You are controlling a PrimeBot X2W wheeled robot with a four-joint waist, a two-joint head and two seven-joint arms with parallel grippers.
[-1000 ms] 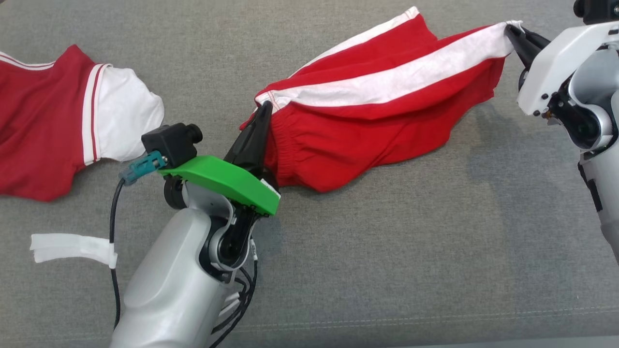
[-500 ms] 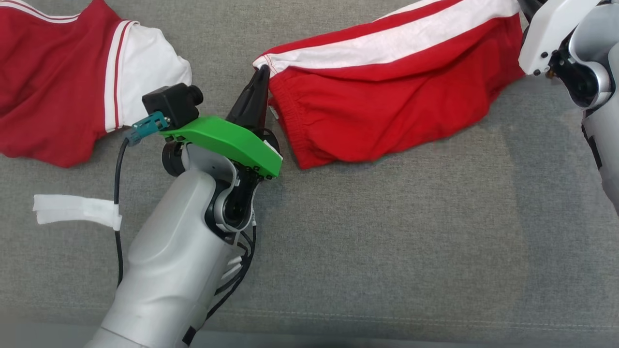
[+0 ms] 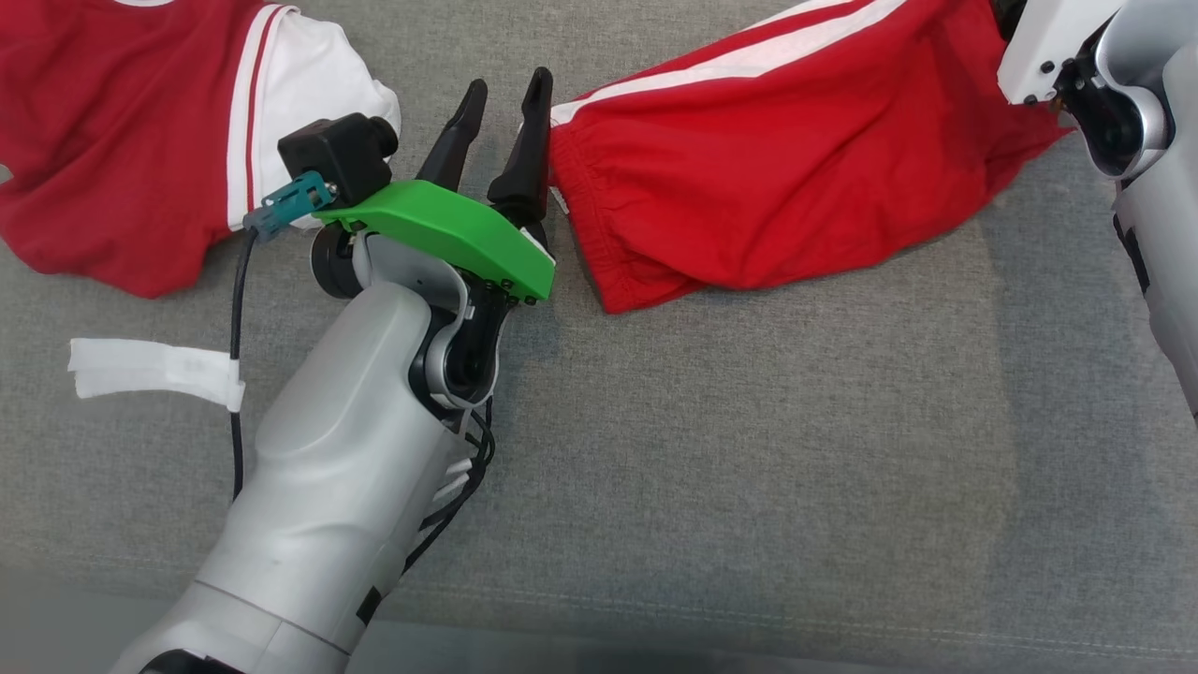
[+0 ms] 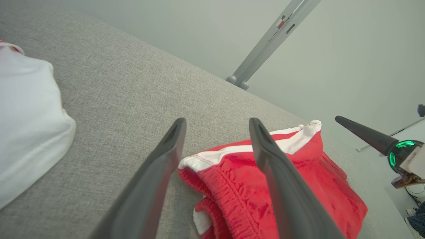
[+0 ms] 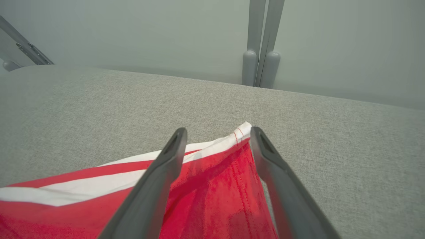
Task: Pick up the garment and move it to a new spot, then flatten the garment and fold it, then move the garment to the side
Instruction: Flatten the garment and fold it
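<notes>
My two grippers stand open, left gripper (image 3: 505, 89) and right gripper (image 5: 217, 132) at opposite ends of one red shorts (image 3: 777, 178); a second red garment (image 3: 112, 140) lies further left on the grey cushion (image 3: 749, 468).

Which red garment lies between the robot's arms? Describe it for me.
On the grey cushion, look right of the green-topped left pincer. The red shorts lie there, with a gathered waistband and white stripe; the neighbouring red top has a white sleeve.

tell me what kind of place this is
Probably a robot test room: a grey fabric-covered work surface, bare pale wall with metal posts behind it, red shorts and a red-and-white top laid out.
</notes>
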